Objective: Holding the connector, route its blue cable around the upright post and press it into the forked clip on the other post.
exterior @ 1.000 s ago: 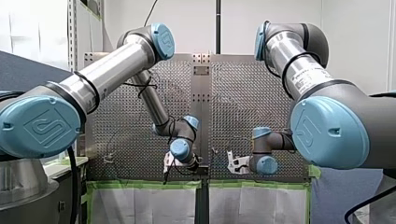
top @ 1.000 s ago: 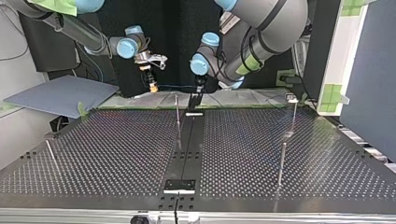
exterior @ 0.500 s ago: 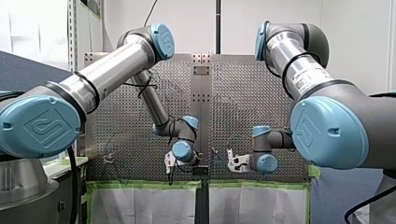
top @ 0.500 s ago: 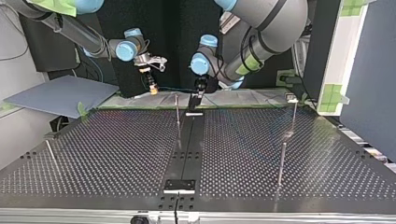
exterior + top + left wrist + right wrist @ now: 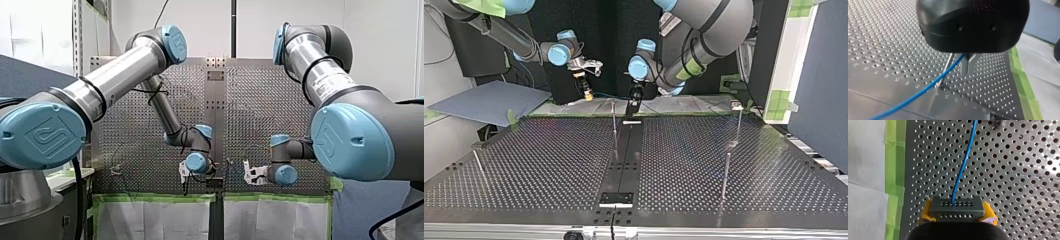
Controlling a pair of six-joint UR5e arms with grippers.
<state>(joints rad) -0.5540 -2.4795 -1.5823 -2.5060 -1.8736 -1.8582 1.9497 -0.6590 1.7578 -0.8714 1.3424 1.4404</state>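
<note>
**Connector clamped, cable strung between pincers**

The right pincer (image 5: 957, 214) grips the dark connector (image 5: 957, 206) between its yellow pads (image 5: 926, 211). The blue cable (image 5: 963, 167) runs from it over the perforated surface (image 5: 1010, 170) to the left pincer (image 5: 968, 65), closed on the cable just beside the thin upright post (image 5: 947, 68).

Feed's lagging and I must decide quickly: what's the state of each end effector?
Left end effector: closed on the blue cable.
Right end effector: closed on the connector.

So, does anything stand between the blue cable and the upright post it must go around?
Nothing visible does. In the left wrist view the blue cable crosses right beside the upright post, with nothing between them.
</note>
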